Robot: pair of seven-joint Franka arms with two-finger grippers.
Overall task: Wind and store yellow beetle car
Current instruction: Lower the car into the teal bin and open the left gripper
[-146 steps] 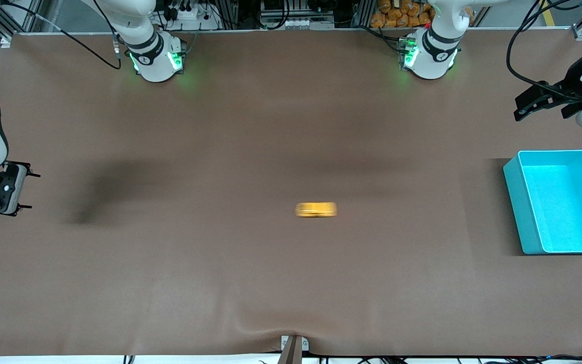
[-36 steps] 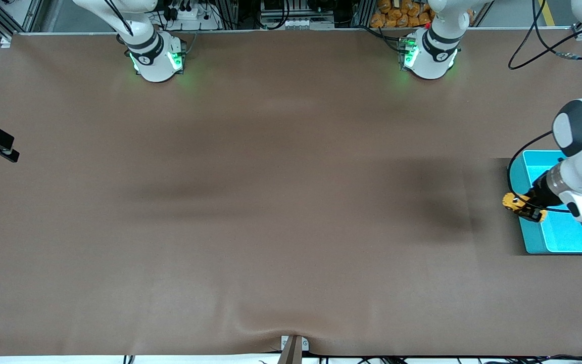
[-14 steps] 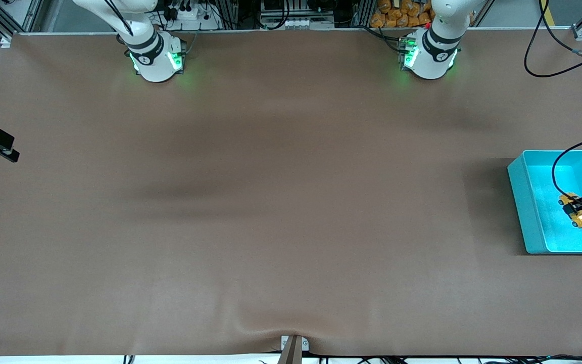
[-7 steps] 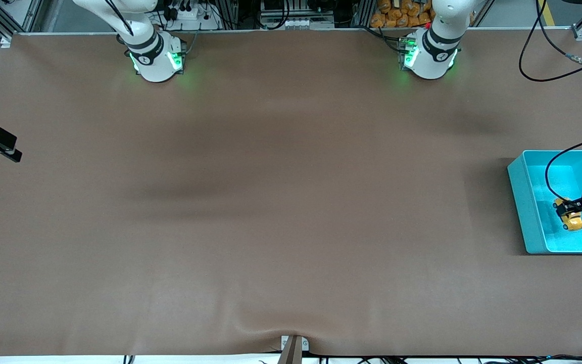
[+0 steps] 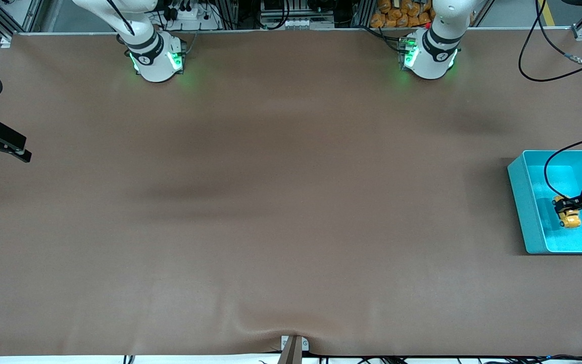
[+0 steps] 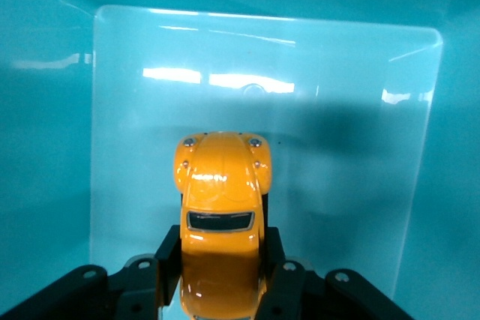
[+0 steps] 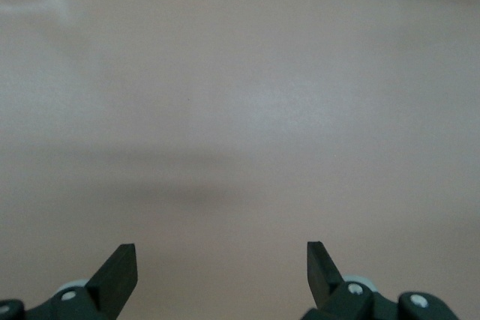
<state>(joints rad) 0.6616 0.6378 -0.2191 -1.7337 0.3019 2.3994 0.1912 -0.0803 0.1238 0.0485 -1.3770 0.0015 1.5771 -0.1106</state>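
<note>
Clamped against the two flanks of the small glossy yellow-orange beetle-shaped toy car [image 6: 220, 211], the jaws of the left gripper [image 6: 220, 260] hold it at its rear half, nose pointing away from the wrist. The car hangs low inside the turquoise plastic bin [image 5: 521, 202], over the bin's pale floor; whether its wheels touch that floor cannot be told. The bin sits at the left arm's end of the brown table [image 5: 271, 202].

The car looks light and rigid, with a smooth, probably slippery shell, so the flat sides suit a pinch better than the rounded roof. Storing appears nearly done: only letting go seems left.

Well apart from the bin, the right gripper [image 7: 221, 267] waits over bare table at the right arm's end, jaws spread wide and holding nothing.
</note>
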